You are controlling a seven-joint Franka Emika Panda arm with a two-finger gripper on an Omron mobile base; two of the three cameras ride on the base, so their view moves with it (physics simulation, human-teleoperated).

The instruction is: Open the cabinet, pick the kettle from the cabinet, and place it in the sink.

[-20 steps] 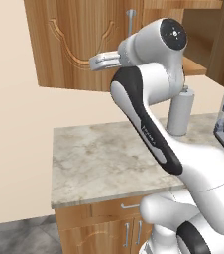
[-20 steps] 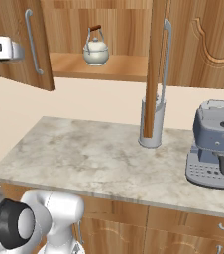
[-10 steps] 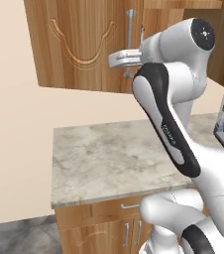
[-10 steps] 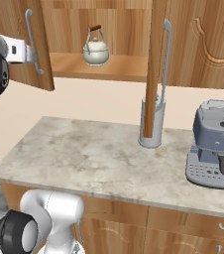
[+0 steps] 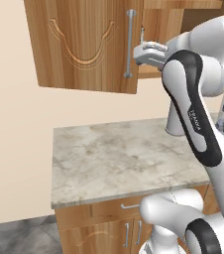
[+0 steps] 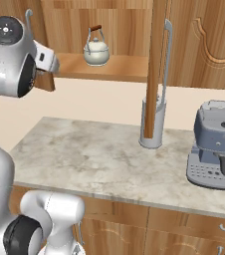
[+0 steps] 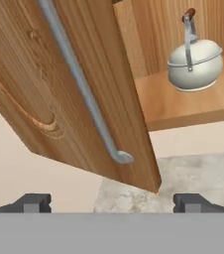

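With its fingers [image 7: 113, 202] spread wide and holding nothing, the robot's hand hangs just in front of the swung-out left door [image 7: 59, 94] of the cabinet [image 6: 109, 35]. That door's long silver bar handle [image 7: 79, 84] lies just beyond the fingers, not touching them. Below the cabinet stretches the marble-like counter [image 6: 99, 159], where a tall grey canister [image 6: 152, 124] stands under the edge-on right door [image 6: 159, 60] and a blue-grey coffee machine [image 6: 216, 147] sits to that canister's right. Farther back, inside the open cabinet, the kettle [image 7: 196, 62] stands upright on the wooden shelf [image 7: 193, 106], cream-white, its thin handle raised and tipped with a reddish grip. It sits to the right of the left door's edge, well apart from the fingers.
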